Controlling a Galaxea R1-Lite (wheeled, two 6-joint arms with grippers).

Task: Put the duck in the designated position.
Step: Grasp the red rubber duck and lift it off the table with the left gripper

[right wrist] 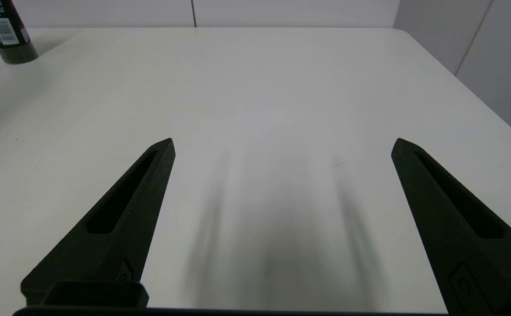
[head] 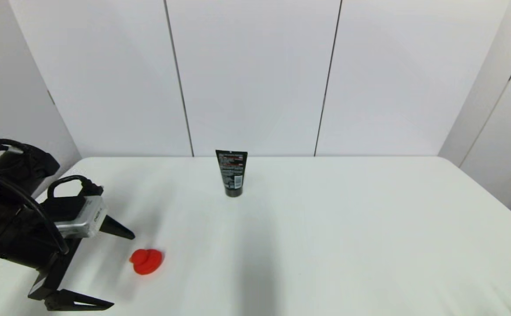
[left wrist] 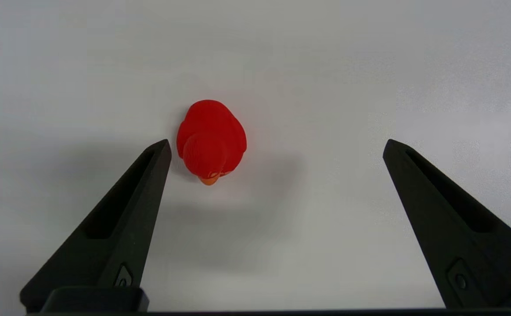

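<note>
The small red duck (head: 146,261) sits on the white table near its front left. In the left wrist view the duck (left wrist: 211,140) shows from above, orange beak toward the camera, close beside one finger tip and apart from it. My left gripper (head: 124,268) hovers open just left of the duck, its fingers (head: 117,228) spread wide with nothing between them. My right gripper (right wrist: 282,142) is open over bare tabletop and is out of the head view. The designated position has no mark of its own that I can see.
A black upright cosmetic tube (head: 232,173) stands at the back middle of the table, also showing as the tube (right wrist: 5,33) at the right wrist view's corner. White wall panels rise behind the table. The table's right edge (head: 492,197) slants toward the front.
</note>
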